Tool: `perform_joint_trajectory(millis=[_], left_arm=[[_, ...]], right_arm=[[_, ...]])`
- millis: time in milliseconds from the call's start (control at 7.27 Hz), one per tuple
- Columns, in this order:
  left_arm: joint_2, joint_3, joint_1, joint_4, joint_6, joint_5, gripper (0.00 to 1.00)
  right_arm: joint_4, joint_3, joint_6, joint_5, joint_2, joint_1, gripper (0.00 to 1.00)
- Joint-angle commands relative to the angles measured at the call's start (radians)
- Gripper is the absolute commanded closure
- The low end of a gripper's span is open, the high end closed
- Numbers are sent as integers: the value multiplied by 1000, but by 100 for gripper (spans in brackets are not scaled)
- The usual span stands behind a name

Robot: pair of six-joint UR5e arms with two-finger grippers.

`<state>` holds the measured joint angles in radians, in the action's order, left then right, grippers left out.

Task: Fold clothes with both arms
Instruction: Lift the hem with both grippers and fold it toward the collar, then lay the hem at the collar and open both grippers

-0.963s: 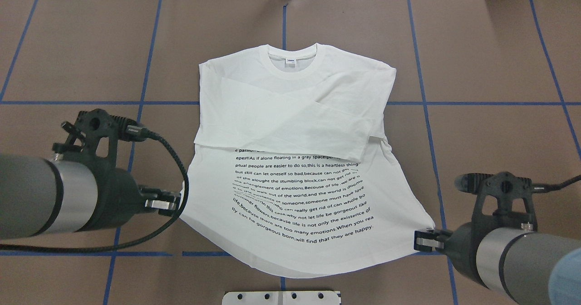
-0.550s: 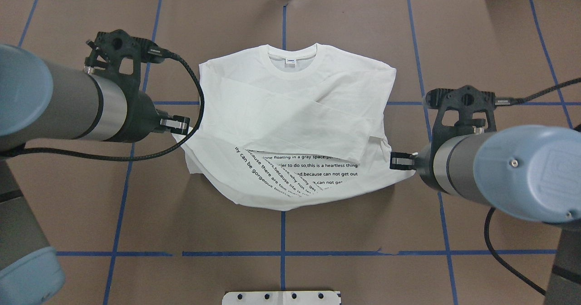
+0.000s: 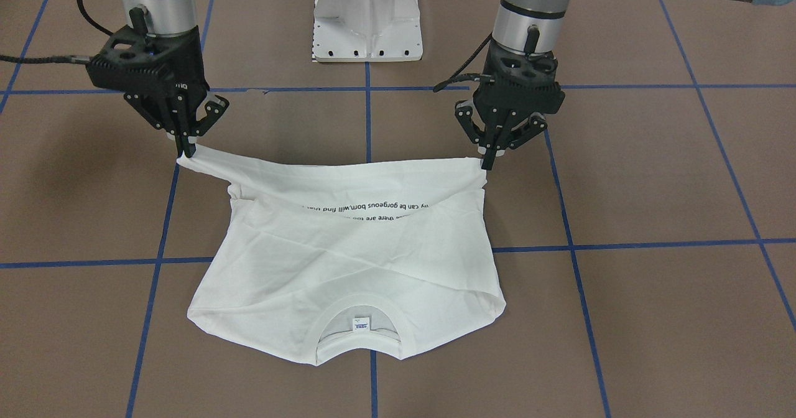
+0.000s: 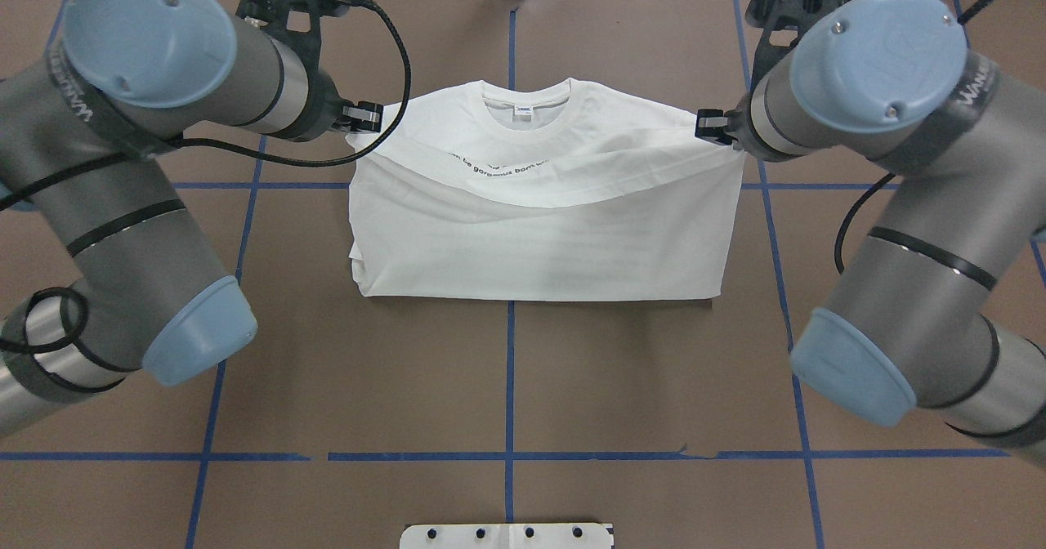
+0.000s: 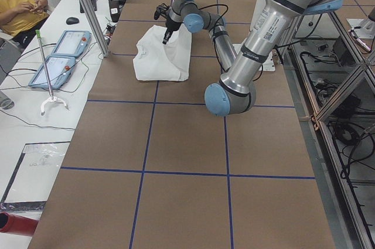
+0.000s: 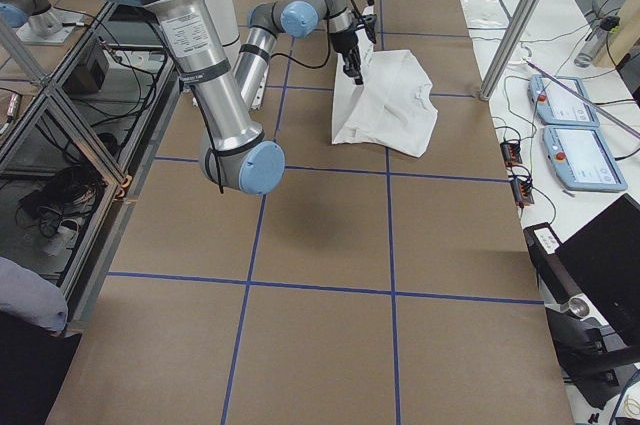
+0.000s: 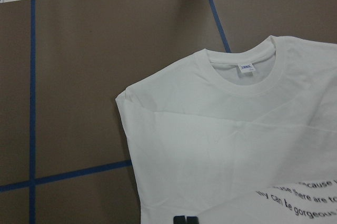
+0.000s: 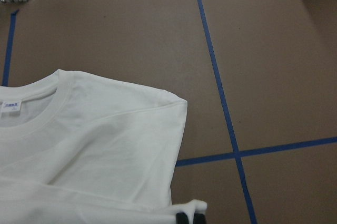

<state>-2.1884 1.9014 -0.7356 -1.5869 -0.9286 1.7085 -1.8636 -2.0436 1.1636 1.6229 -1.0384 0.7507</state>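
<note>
The fingertips of the left gripper [image 4: 364, 116] were pinched together on one hem corner of the white shirt [image 4: 539, 238]. Those of the right gripper [image 4: 708, 124] were pinched on the other corner. Both corners hung high above the table, level with the collar [image 4: 527, 128], one to each side of it. The hem sagged between them just short of the collar, its underside showing a curved line of black print [image 4: 490, 165]. Whether the sagging middle touched the layer below was hard to tell. The lower half hung from the grippers, with the fold edge on the side away from the collar. The small tag [image 4: 522, 111] inside the collar was uncovered. The left arm's black cable [image 4: 404, 59] looped past the shoulder beside the collar, hiding a bit of cloth. The shirt lay on a brown table [image 4: 637, 369] crossed by blue tape lines [image 4: 508, 369]. Beyond the fold edge from the collar stood the white base [image 3: 367, 13].
</note>
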Motion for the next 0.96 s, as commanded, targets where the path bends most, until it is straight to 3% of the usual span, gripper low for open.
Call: perform_joint_trajectory(millis=[0, 413, 826], left_arm=[[-42, -163, -16, -121, 2, -38, 100], [-118, -436, -34, -325, 4, -75, 100], [-174, -614, -50, -432, 27, -105, 100]], right_arm=[[137, 246, -33, 2, 93, 58, 100], [308, 465, -31, -6, 132, 53, 100], [326, 572, -33, -15, 168, 48, 100]])
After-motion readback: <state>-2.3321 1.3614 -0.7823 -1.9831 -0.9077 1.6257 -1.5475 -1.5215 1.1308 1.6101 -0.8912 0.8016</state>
